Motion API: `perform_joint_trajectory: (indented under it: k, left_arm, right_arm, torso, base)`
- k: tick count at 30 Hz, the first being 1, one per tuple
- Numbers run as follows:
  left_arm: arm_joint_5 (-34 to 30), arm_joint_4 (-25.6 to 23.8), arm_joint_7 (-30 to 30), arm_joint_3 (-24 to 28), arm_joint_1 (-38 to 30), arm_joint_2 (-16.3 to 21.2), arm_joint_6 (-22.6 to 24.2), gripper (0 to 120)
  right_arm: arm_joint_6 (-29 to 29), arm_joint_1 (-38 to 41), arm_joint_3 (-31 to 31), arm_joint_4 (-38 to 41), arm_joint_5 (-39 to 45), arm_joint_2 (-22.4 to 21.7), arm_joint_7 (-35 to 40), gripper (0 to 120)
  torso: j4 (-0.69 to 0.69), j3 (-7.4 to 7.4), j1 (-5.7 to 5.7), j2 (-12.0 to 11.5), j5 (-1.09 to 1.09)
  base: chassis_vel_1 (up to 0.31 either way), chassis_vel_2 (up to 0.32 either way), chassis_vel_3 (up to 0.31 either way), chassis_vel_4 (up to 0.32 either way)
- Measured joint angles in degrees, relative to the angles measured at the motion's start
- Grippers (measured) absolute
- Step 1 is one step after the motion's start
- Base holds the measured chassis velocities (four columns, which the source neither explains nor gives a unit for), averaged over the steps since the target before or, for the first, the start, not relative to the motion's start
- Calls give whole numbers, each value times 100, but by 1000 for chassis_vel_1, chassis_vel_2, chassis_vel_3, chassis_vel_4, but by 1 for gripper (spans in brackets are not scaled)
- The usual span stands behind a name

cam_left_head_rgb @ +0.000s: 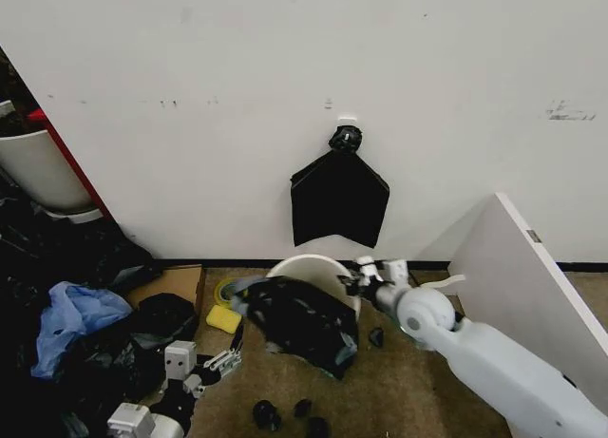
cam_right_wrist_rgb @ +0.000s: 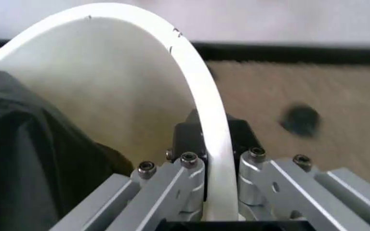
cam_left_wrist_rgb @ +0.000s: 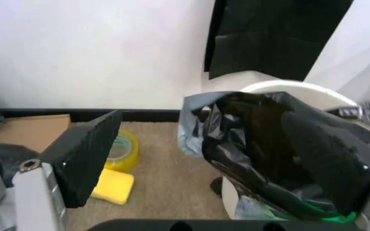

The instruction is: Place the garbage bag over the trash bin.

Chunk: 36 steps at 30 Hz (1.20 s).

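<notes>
Head view puts the trash bin on the brown carpet just in front of the white wall, tipped toward me, with the garbage bag draped over its near side and its far rim bare. My right gripper is clamped on that rim at the bin's right edge; in the right wrist view the white rim runs straight between my two fingers, one inside the pail and one outside, and the black film lies inside to one side of them, apart from the pads. My left gripper hovers high, near the bag's left edge, fingers spread and holding nothing; its dark finger pad stands clear of the bag in the left wrist view. Just beside it lie a yellow sponge and a roll of tape. A heap of black bags with blue cloth crowds my left; a leaning white board closes the right. Open carpet remains in front of the bin, dotted with small black objects.
</notes>
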Motion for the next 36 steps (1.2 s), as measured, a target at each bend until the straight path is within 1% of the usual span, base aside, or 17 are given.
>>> perform_joint_trajectory:
  k: [1, 3, 4, 5, 6, 9, 12, 13, 19, 25, 28, 29, 30, 32, 34, 35, 36]
  left_arm:
    - [0, 0, 0, 0, 0, 0, 0, 98]
    - [-103, -11, -51, 46, -144, 74, 116, 98]
    - [-259, -40, -71, 87, -272, 160, 278, 98]
    - [-362, -72, -76, 103, -329, 207, 389, 98]
    - [-362, -72, -76, 103, -329, 207, 389, 98]
    - [-964, -238, -139, 174, -638, 413, 889, 98]
    - [-1337, -281, -293, 221, -908, 534, 1194, 98]
    - [-1337, -281, -293, 221, -908, 534, 1194, 98]
    - [-1503, -251, -360, 252, -1098, 651, 1321, 97]
    - [-1578, -143, -391, 252, -1127, 681, 1325, 97]
    - [-1717, -116, -454, 253, -1207, 691, 1394, 97]
    - [-1717, -116, -454, 253, -1207, 691, 1394, 97]
    - [-1744, -113, -476, 255, -1234, 692, 1419, 97]
    - [-1775, -111, -512, 268, -1293, 699, 1464, 97]
    - [-1818, -111, -547, 287, -1351, 711, 1502, 97]
    - [-1868, -111, -581, 306, -1414, 719, 1545, 97]
    - [-1868, -111, -581, 306, -1414, 719, 1545, 97]
  right_arm:
    - [0, 0, 0, 0, 0, 0, 0, 2]
    - [50, -339, 282, 114, 25, 172, 404, 2]
    - [144, -563, 445, 200, 26, 332, 706, 2]
    - [214, -679, 527, 241, 18, 425, 835, 2]
    - [214, -679, 527, 241, 18, 425, 835, 2]
    - [662, -1022, 719, 291, -189, 846, 1225, 2]
    - [891, -1153, 790, 256, -257, 1177, 1645, 2]
    - [891, -1153, 790, 256, -257, 1177, 1645, 2]
    - [1247, -1341, 688, 80, -613, 1535, 1782, 2]
    - [1311, -1474, 635, 85, -797, 1618, 1766, 2]
    - [1307, -1643, 636, 242, -830, 1605, 1760, 13]
    - [1307, -1643, 636, 242, -830, 1605, 1760, 13]
    - [1309, -1694, 649, 294, -844, 1596, 1759, 16]
    - [1323, -1841, 716, 465, -868, 1556, 1759, 26]
    - [1331, -1936, 787, 601, -881, 1516, 1765, 32]
    - [1338, -2009, 867, 720, -920, 1471, 1764, 37]
    - [1338, -2009, 867, 720, -920, 1471, 1764, 37]
  torso:
    - [0, 0, 0, 0, 0]
    - [1, 0, 0, 0, 0]
    - [2, 0, 0, 0, -1]
    - [2, 0, 0, 0, -1]
    - [2, 0, 0, 0, -1]
    - [1, 0, 0, 0, -1]
    - [2, 0, 0, 0, -2]
    - [2, 0, 0, 0, -2]
    - [1, -1, 0, 1, -3]
    - [2, -1, 0, 1, -2]
    - [2, 0, 0, 1, 0]
    - [2, 0, 0, 1, 0]
    - [3, 0, 0, 1, 0]
    - [3, 1, 0, 0, 2]
    - [4, 1, 0, 0, 4]
    - [4, 1, 0, 0, 1]
    - [4, 1, 0, 0, 1]
  base:
    - [0, 0, 0, 0]
    - [0, 0, 0, 0]
    - [0, 0, 0, 0]
    - [0, 0, 0, 0]
    - [0, 0, 0, 0]
    - [0, 0, 0, 0]
    - [0, 0, 0, 0]
    - [0, 0, 0, 0]
    - [0, 0, 0, 0]
    - [0, 0, 0, 0]
    - [0, 0, 0, 0]
    - [0, 0, 0, 0]
    - [0, 0, 0, 0]
    - [0, 0, 0, 0]
    - [0, 0, 0, 0]
    - [0, 0, 0, 0]
    - [0, 0, 0, 0]
